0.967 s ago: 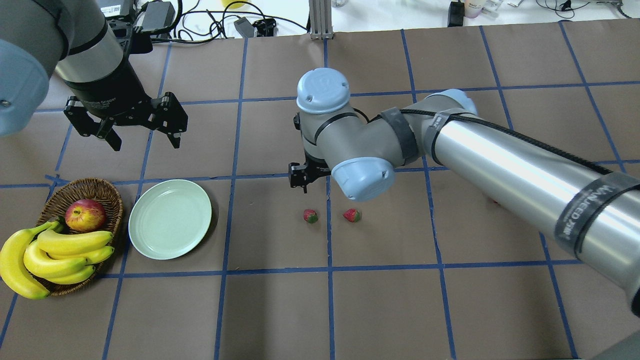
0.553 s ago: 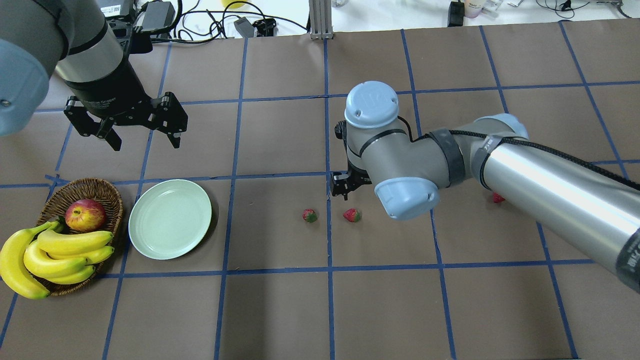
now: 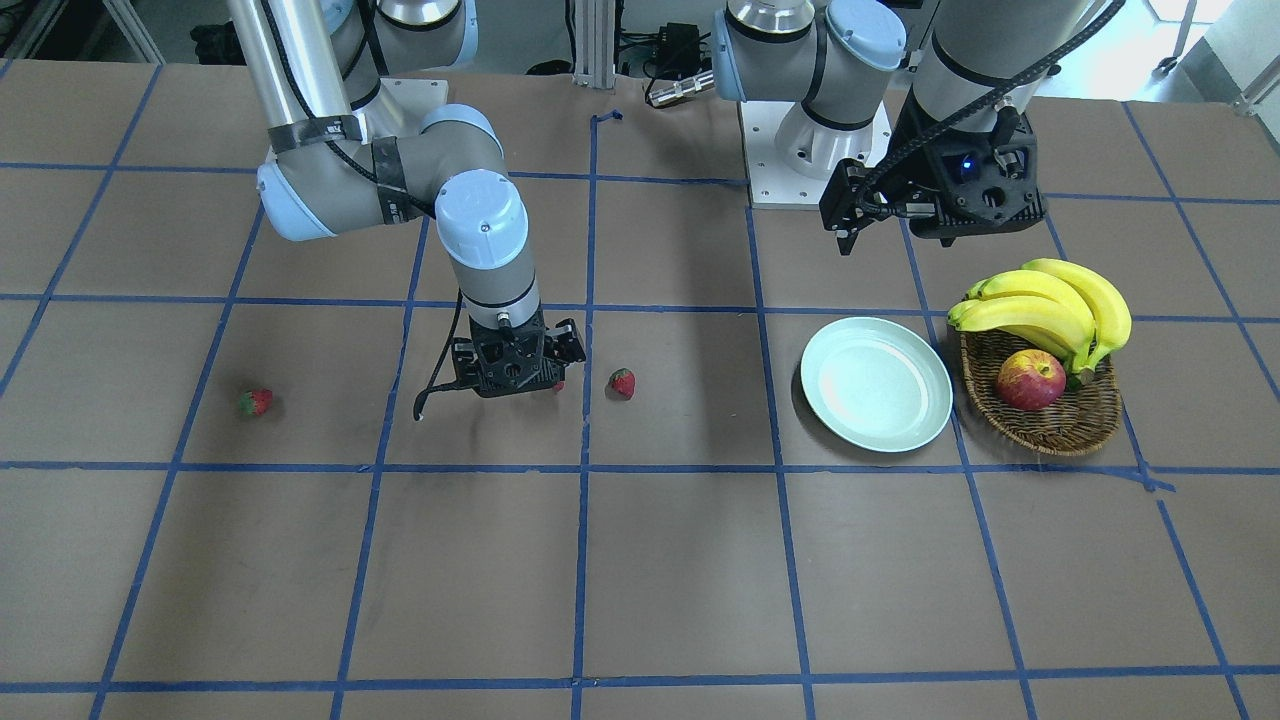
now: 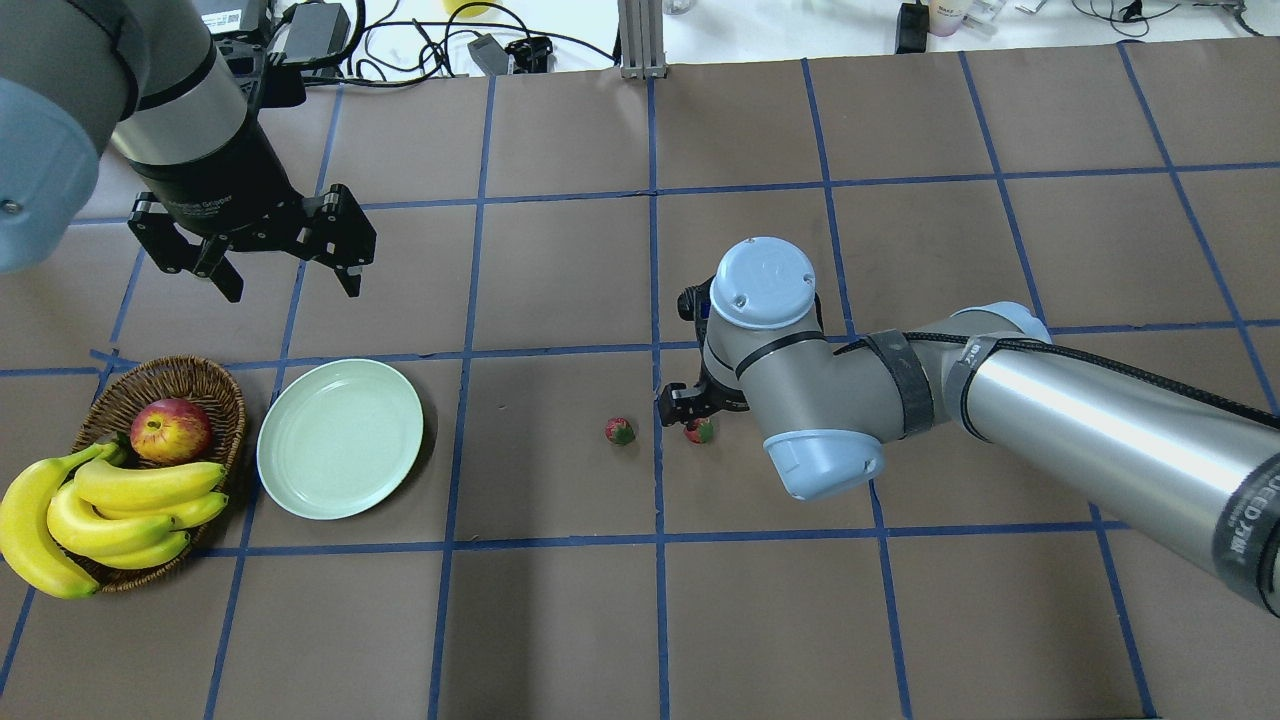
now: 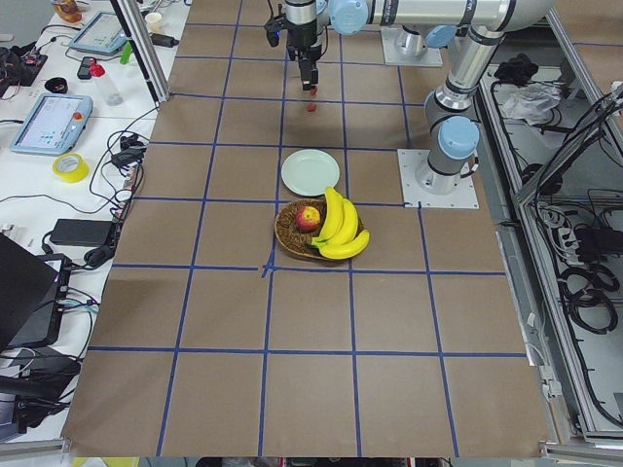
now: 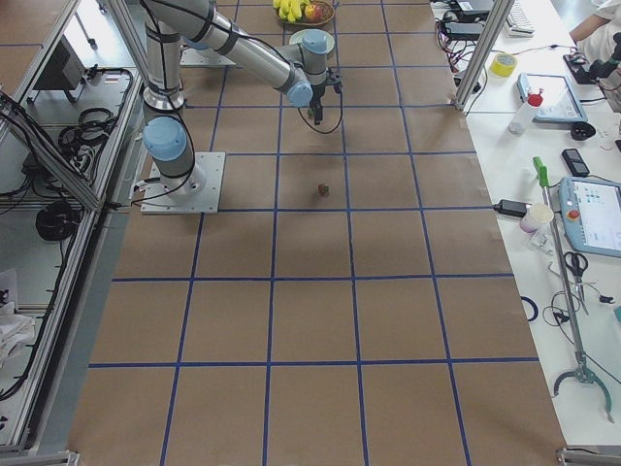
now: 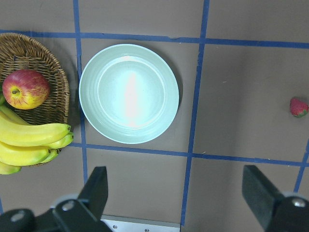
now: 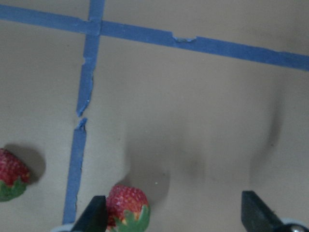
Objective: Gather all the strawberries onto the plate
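Note:
Two strawberries lie mid-table. One strawberry (image 4: 620, 431) lies free. The other strawberry (image 4: 701, 432) lies under my right gripper (image 4: 690, 412), which is open and low over it. In the right wrist view this berry (image 8: 128, 205) lies between the fingers, close to the left fingertip (image 8: 95, 215); the free one (image 8: 10, 174) is further left. A third strawberry (image 3: 256, 402) lies far out on my right, hidden by the arm in the overhead view. The mint-green plate (image 4: 340, 438) is bare. My left gripper (image 4: 288, 282) is open and empty, hovering behind the plate (image 7: 129, 93).
A wicker basket (image 4: 215, 378) left of the plate holds a red-yellow apple (image 4: 170, 428) and a bunch of bananas (image 4: 100, 510). Cables and boxes (image 4: 400, 50) lie beyond the table's far edge. My right arm (image 4: 1100, 420) stretches across the right half.
My right arm has swung right and come down, its open gripper now over the right one of the two middle strawberries. The left arm has not moved.

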